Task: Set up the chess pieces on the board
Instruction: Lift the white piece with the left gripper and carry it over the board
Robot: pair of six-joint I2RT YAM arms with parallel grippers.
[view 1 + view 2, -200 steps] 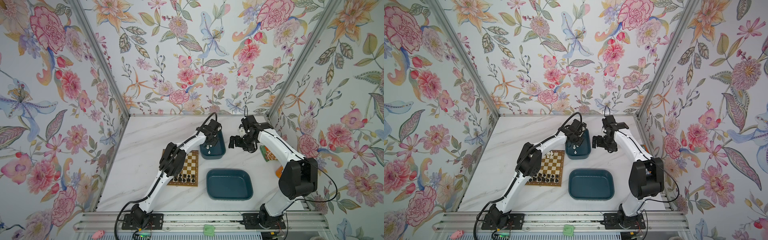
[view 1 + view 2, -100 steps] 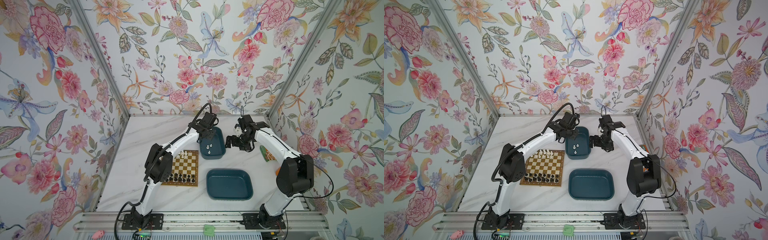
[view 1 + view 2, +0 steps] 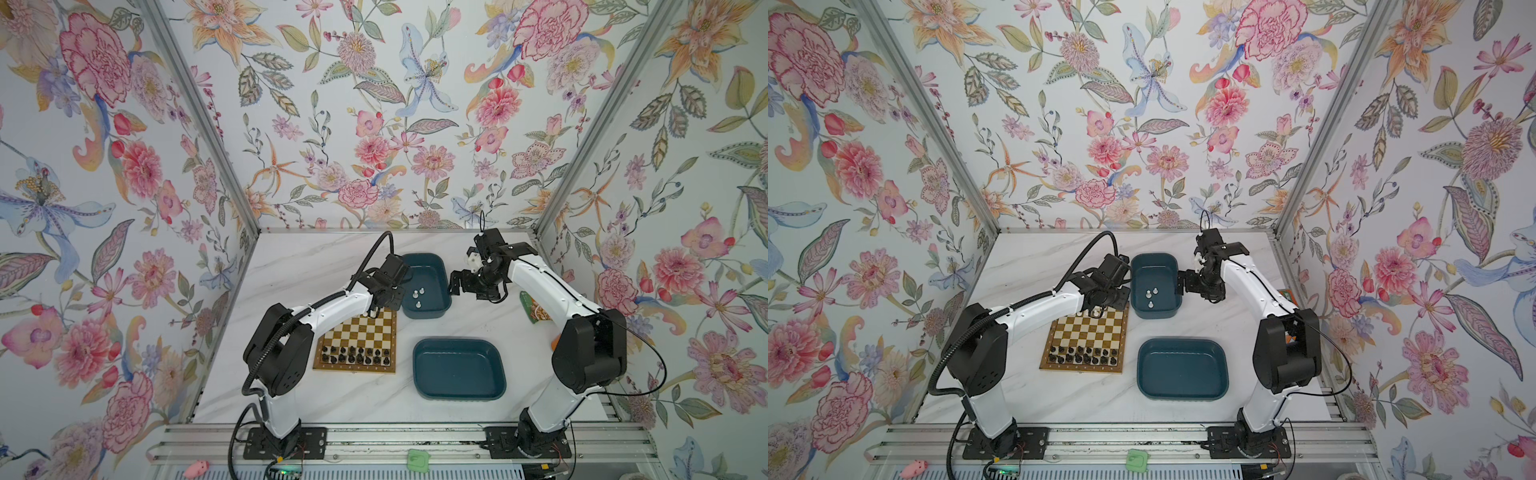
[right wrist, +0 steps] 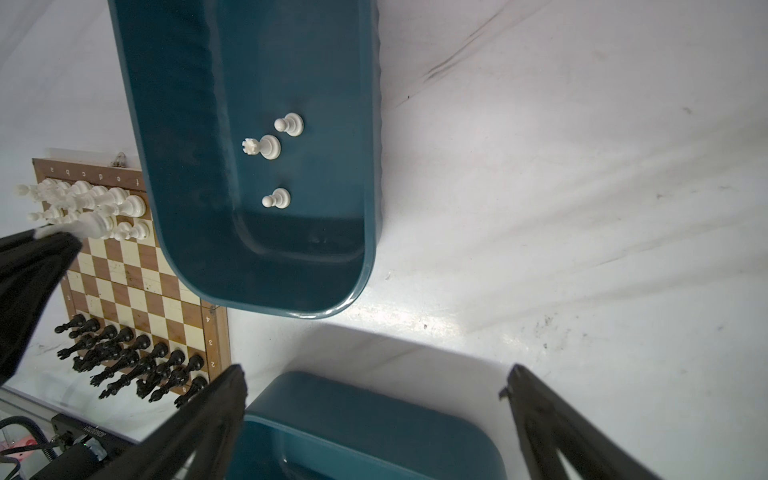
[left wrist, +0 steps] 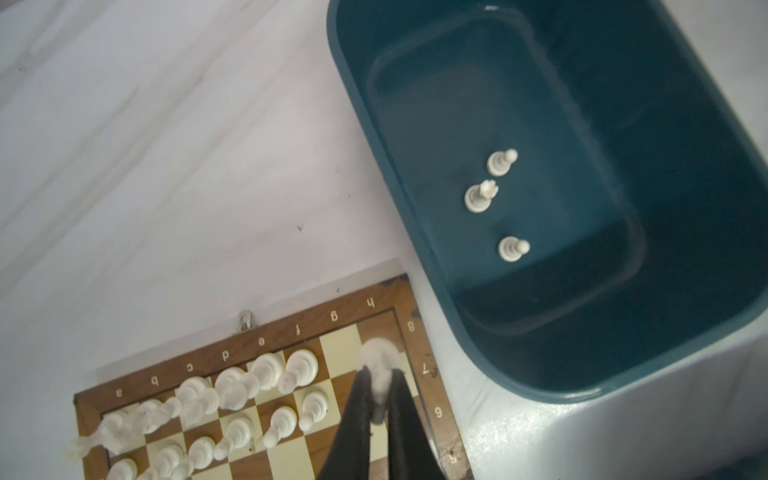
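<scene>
Lighting: bright, even, diffuse from above in both top views; shadows soft. Glare: sheen on table (image 4: pixel 415 320) beside the tub (image 4: pixel 270 274). Focus: right wrist view's fingers (image 4: pixel 199 424) blurred; left wrist view hazy, white pieces (image 5: pixel 249 382) smeared, overexposed.

Black pieces (image 3: pixel 356 355) rowed on board (image 3: pixel 358 335); white pieces (image 5: pixel 266 369) incomplete (three off-board).

Left arm (image 3: pixel 332 309): base at lower centre-left in both top views, elbow folded, forearm stretched up-right toward frame centre. Left end effector (image 3: pixel 374 309) pointing down, pinched on white piece (image 5: pixel 376 353). Right arm (image 3: pixel 544 286): arches from lower right toward centre. Right end effector (image 3: pixel 455 286): jaws spread wide.
</scene>
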